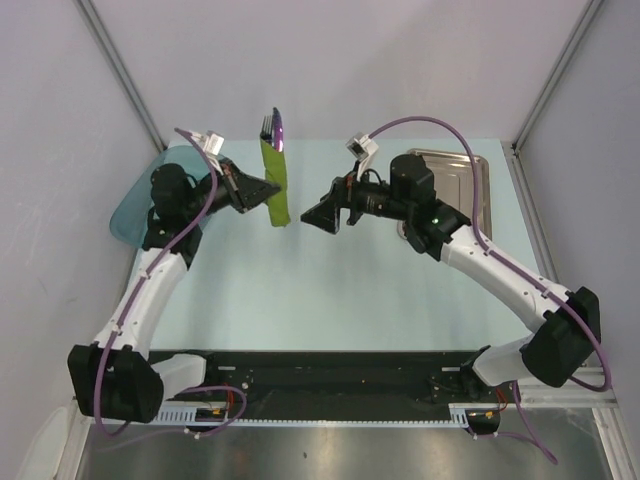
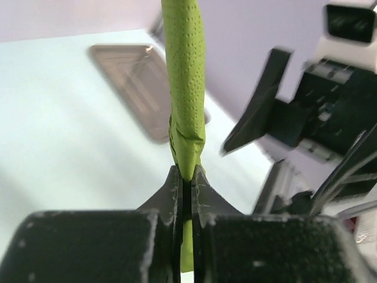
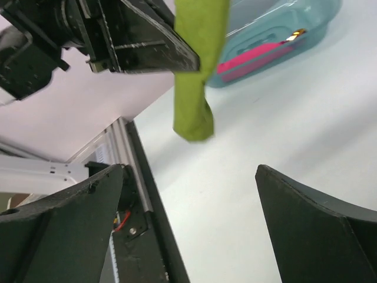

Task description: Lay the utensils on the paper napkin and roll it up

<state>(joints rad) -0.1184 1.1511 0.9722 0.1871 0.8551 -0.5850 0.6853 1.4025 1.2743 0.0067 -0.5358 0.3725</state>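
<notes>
The L gripper (image 2: 187,180) is pinching the rolled paper napkin (image 1: 275,185) low down, jaws pressed tight on it. A short end is hanging below the fingers and the roll is standing near upright over the table (image 1: 350,290). The utensils (image 1: 272,125) are sitting inside the roll. Only dark tines and a purple edge are poking out the top, well above the L jaws.

The R gripper (image 1: 312,218) is hanging spread wide just beside the roll, opposite the L one, touching nothing.

To me the rolling looks done or nearly so, w/ the job now being to set the roll down tight. I'd want L squeezing low and tilting slowly so no cutlery is sliding out, w/ R close by in case of unwinding.

The teal tub (image 1: 135,215) is sitting behind the L gripper, holding a pink rolled napkin with cutlery in it. The steel tray (image 1: 470,165) is lying behind the R gripper. I can't tell its contents, as the arm is covering part of it.
</notes>
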